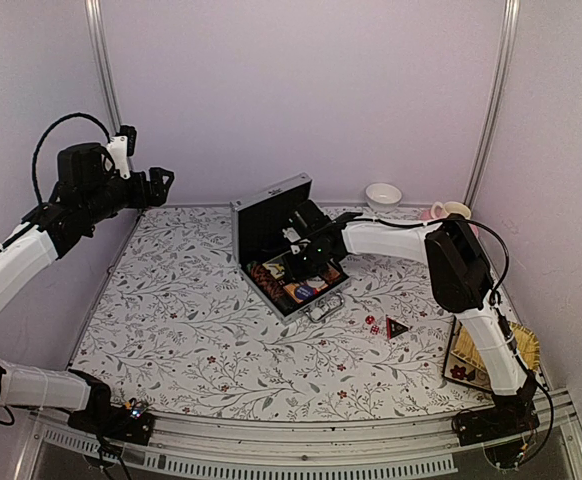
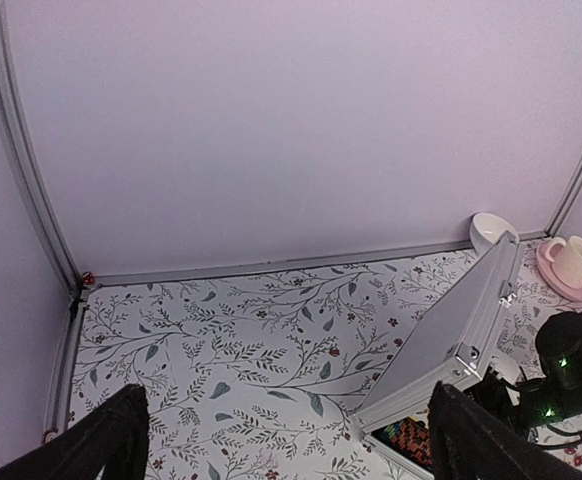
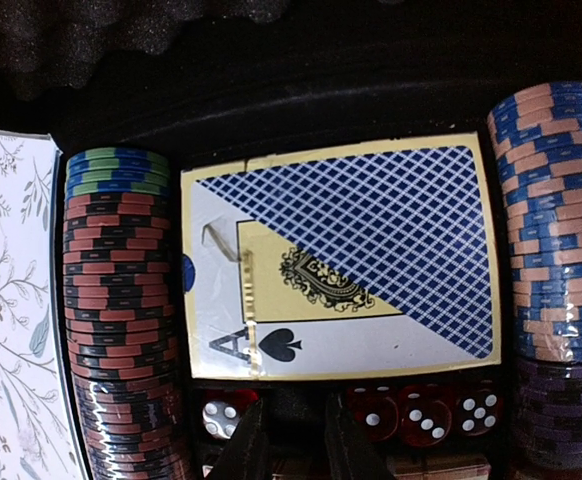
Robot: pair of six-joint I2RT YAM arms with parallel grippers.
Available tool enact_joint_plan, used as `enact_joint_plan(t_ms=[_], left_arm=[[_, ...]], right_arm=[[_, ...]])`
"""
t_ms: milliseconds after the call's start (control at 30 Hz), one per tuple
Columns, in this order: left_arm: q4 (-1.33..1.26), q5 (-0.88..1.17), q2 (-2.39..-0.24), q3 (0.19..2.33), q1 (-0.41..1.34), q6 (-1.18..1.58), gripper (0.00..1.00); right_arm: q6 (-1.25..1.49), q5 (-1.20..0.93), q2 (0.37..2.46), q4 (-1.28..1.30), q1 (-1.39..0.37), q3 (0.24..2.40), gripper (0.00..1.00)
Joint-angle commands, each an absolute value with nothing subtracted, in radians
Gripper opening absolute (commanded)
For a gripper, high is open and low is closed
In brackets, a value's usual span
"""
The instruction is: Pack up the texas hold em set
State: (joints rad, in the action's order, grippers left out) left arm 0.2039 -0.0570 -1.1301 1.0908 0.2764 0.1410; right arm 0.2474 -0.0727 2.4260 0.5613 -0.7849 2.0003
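The silver briefcase [image 1: 271, 208] stands open mid-table, lid upright; it also shows in the left wrist view [image 2: 451, 330]. My right gripper [image 1: 301, 262] reaches into it. In the right wrist view the gripper [image 3: 296, 445] hangs over the dice row, jaws a little apart with only a dark slot between them. A card deck [image 3: 341, 260] lies between red-black chips [image 3: 121, 320] and blue chips [image 3: 556, 220]. Red dice [image 3: 421, 412] lie right of the fingers, one die [image 3: 216, 415] left. Two dice [image 1: 371, 322] and the triangular marker [image 1: 396, 327] lie on the table. My left gripper [image 1: 166, 180] is raised far left, open and empty [image 2: 286, 440].
A white bowl [image 1: 383, 194] and a pink cup on a saucer [image 1: 454, 210] stand at the back right. A yellow woven tray [image 1: 471, 355] lies at the right edge beside my right arm. The table has a floral cloth [image 1: 191, 320].
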Motion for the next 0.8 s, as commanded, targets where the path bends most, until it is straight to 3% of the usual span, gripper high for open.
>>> enact_joint_plan(t_ms=[0,267,500,767], left_arm=[[0.212,-0.058,-1.134,1.097,0.267,0.127,0.97],[0.212,-0.06,-1.131,1.097,0.268,0.124,0.97],[0.212,-0.061,-1.129,1.097,0.267,0.123,0.97],[0.196,-0.079,-1.118,1.079,0.267,0.126,0.97]], right_arm=[[0.237,-0.102,2.447,0.572,-0.772,2.016,0.22],[0.195,-0.248,2.374,0.493,-0.773,2.015,0.28],[0.195,-0.193,2.275,0.479,-0.772,1.993,0.3],[0.271,-0.04,1.977,0.478,-0.773,1.674,0.36]])
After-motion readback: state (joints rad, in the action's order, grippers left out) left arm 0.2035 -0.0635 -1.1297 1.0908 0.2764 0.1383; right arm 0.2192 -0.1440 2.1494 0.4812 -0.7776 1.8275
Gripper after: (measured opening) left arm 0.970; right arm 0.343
